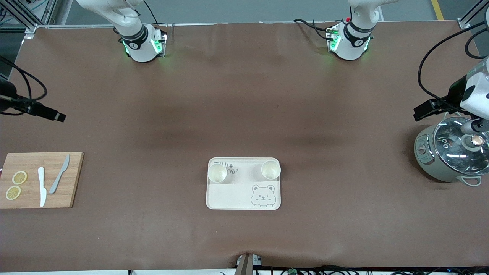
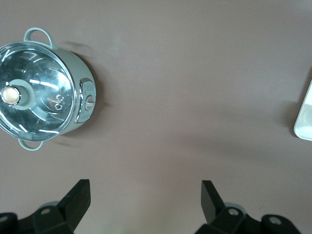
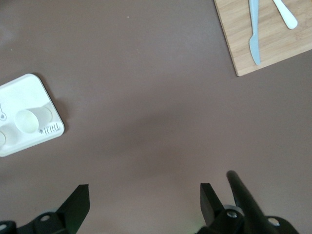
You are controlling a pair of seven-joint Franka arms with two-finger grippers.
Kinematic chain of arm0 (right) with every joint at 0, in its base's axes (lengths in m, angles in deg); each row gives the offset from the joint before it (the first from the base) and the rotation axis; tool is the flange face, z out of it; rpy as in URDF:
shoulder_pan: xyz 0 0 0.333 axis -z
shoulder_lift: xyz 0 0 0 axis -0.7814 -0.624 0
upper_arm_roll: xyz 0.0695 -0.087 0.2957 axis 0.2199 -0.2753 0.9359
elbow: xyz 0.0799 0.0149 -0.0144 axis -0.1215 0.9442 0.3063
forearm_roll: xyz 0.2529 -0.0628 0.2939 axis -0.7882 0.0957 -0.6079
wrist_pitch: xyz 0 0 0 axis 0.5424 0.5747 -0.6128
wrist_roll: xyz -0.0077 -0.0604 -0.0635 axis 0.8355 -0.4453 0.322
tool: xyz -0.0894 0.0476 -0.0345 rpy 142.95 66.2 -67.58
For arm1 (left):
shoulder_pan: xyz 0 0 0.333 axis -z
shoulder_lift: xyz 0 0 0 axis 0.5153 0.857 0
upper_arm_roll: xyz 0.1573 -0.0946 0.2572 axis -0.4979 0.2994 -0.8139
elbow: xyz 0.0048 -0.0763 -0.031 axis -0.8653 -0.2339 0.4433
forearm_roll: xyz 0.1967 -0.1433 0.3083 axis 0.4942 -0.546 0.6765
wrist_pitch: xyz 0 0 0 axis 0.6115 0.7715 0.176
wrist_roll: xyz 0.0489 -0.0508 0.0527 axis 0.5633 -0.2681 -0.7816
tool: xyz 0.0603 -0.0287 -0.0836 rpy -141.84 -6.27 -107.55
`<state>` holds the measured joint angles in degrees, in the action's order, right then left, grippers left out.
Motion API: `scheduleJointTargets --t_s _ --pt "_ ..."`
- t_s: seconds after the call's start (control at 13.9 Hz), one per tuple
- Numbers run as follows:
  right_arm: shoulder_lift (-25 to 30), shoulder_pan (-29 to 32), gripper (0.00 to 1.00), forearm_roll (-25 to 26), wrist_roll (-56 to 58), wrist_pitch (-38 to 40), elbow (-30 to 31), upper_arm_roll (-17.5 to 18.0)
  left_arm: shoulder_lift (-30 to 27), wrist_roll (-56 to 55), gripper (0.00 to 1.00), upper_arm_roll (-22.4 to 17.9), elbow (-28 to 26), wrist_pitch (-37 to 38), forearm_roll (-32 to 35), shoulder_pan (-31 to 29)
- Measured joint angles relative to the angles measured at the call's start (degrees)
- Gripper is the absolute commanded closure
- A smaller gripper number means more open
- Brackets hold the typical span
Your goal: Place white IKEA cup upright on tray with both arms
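Nearest the front camera, the cream tray (image 1: 243,191) lies flat on the brown worktop (image 1: 244,114), roughly midway between the two ends. Its bear-face drawing sits in the corner nearest the camera toward the left arm's end. Two white cups stand upright on the tray along its edge farther from the camera: one cup (image 1: 217,172) at the corner toward the right arm's end, partly covering the grey lettering, and the other cup (image 1: 271,170) at the corner toward the left arm's end. They stand well apart, openings up.

At the right arm's end of the worktop lies a wooden cutting board (image 1: 72,179) carrying two lemon slices (image 1: 16,185), a white knife (image 1: 41,186) and a grey knife (image 1: 59,173). At the left arm's end stands a pale green pot (image 1: 431,160) with a glass lid (image 1: 460,143).

The right hand (image 3: 145,202) hangs over bare worktop between the board and the tray, its fingers (image 3: 78,202) spread wide and holding nothing. The left hand (image 2: 145,200) hangs over bare worktop between the pot and the tray, beside the pot, its fingers (image 2: 78,197) likewise spread wide and empty.

Farthest from the camera, the two arm bases stand along the worktop's edge, green lights glowing on them.
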<state>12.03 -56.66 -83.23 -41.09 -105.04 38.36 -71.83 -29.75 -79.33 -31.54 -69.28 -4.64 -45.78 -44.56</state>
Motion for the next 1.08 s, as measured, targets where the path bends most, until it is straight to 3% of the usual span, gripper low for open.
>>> scheduleJointTargets --t_s 0.14,0.29,0.43,0.79,1.08 --pt "0.8 3.6 0.00 3.1 1.1 0.9 0.3 4.4 -0.4 0.0 0.00 -0.1 0.0 0.0 0.0 0.0" --pt "1.2 9.0 0.00 7.1 1.2 0.7 0.4 13.4 -0.4 0.0 0.00 -0.1 0.0 0.0 0.0 0.0" --pt "2.1 11.2 0.00 7.9 1.1 0.7 0.8 17.5 -0.4 0.0 0.00 0.1 -0.1 0.0 0.0 0.0" --pt "6.8 10.7 0.00 7.3 2.0 -1.8 6.5 17.3 -0.9 0.1 0.00 0.3 -0.1 0.0 0.0 0.1" --pt "14.0 6.8 0.00 4.2 8.0 -8.3 17.5 9.6 -3.3 0.8 0.00 -2.3 -2.8 0.1 0.0 3.4"
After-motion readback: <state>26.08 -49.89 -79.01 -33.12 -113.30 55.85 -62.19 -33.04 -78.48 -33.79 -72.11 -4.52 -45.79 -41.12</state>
